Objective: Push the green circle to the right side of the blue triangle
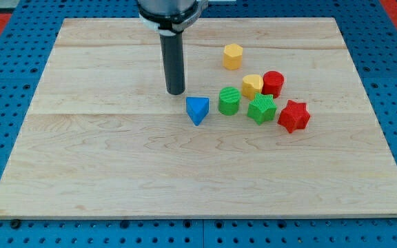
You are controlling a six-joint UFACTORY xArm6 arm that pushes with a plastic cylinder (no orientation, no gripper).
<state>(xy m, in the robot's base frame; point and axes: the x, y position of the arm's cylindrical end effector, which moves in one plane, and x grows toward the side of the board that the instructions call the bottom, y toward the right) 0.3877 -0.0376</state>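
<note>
Taking the blue triangle as landmark: nearest the view's bottom among the cluster, the red star lies well to its right, with the green star between them. The green circle sits just right of the triangle, near but apart, so the goal looks largely met. Farther up sit the yellow heart, red cylinder and yellow hexagon. My tip stands just up-left of the triangle, touching nothing; there is no pincer.

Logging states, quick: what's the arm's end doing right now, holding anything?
My tip: a bare rod, holds nothing, touches no block; it sits up-left of the blue triangle.
</note>
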